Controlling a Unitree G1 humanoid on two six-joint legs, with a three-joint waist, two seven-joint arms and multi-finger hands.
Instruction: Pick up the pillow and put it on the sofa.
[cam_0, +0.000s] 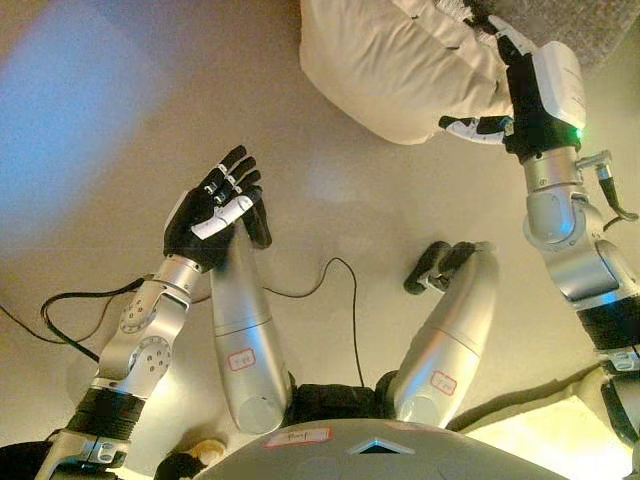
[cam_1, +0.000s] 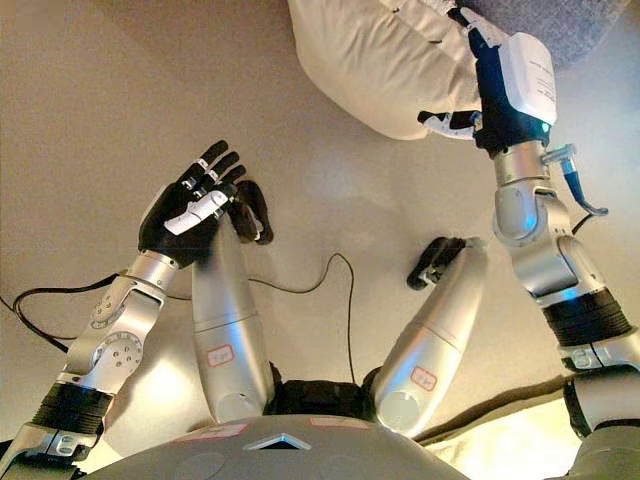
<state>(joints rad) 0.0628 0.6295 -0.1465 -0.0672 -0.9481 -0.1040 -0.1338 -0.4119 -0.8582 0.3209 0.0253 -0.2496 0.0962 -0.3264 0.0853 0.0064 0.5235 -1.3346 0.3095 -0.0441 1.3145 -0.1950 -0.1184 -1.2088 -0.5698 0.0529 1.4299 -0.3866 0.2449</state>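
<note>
Beige floor is taking up most of what you're seeing, with plenty of bare room between the two arms and off to the left. Grey sofa is only peeking in at the top right corner, cut off by the frame, so you can't judge its seat edge. Cream pillow is lying at the top, its upper part running out of view, its right end meeting the sofa corner; whether it is resting on the floor or lifted, you can't tell. Your right hand is pressing into the pillow's right side: thumb curling under the lower edge, upper fingers sinking into the fabric, but it is not gripping the pillow yet, and the fingertips are partly hidden in the folds. Your left hand is hovering over the floor at mid left, well apart from the pillow, fingers straight and spread, holding nothing.
</note>
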